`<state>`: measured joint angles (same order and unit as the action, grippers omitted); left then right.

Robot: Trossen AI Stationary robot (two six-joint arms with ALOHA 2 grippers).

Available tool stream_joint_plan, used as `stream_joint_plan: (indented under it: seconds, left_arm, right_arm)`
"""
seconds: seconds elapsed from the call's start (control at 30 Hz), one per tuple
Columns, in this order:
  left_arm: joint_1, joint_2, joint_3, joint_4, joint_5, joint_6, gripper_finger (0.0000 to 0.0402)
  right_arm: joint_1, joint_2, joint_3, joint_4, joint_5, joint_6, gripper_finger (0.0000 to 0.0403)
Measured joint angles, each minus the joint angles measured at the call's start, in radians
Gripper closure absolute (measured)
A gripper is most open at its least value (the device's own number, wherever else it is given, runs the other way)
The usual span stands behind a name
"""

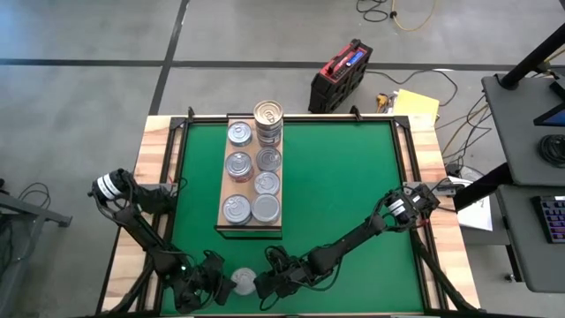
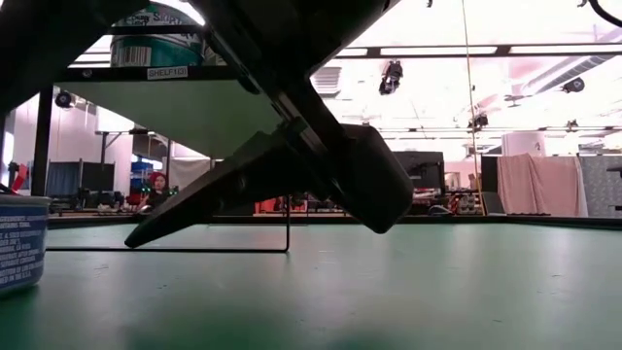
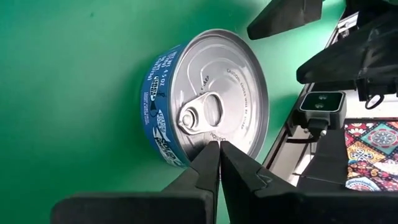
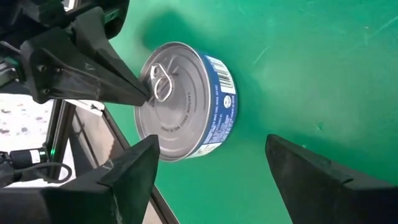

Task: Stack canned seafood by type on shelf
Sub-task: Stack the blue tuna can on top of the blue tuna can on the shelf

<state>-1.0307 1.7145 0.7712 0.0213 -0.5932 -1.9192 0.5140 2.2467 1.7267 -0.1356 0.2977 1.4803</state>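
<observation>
A blue-labelled can (image 1: 243, 281) with a silver pull-tab lid stands flat on the green mat near the table's near edge, between my two grippers. My left gripper (image 3: 219, 144) is shut, its tips at the can's lid. My right gripper (image 4: 211, 140) is open. One of its fingers (image 4: 134, 168) stands at the can's rim and the other (image 4: 311, 180) over bare mat, and neither touches the can. On the wooden shelf (image 1: 222, 208) several silver-lidded cans (image 1: 238, 165) stand in two rows. A stack topped by a gold-toned lid (image 1: 267, 113) stands at its far end. My left gripper has its shut fingertips (image 4: 140, 93) on the can's lid beside the pull tab (image 4: 163, 84). The fingers slant down from the table's left side. The can stands flat on the mat, lid up.
The low view shows the can's blue wall (image 2: 19, 243) at the left. Behind it the shelf (image 2: 165, 73) stands raised on thin legs. Open green mat (image 1: 353, 194) lies to the right of the shelf. A red-and-black case (image 1: 340, 75) stands on the floor beyond the table.
</observation>
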Motion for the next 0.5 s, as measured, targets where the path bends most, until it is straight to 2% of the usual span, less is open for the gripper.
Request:
stream_joint_plan:
  seconds: [0.1, 0.23, 0.5]
  left_arm:
    - [-0.008, 0.0, 0.0, -0.004, -0.004, 0.004, 0.0401]
    - [-0.033, 0.014, -0.002, -0.008, -0.072, -0.01, 0.0401]
    - [-0.057, 0.075, -0.001, 0.096, -0.092, -0.081, 0.0401]
  right_arm:
    - [-0.001, 0.0, 0.0, 0.0, 0.0, -0.001, 0.0119]
    - [-0.004, 0.0, 0.0, 0.0, -0.001, -0.012, 0.0118]
    - [-0.006, 0.0, 0.0, 0.002, -0.009, -0.016, 0.0115]
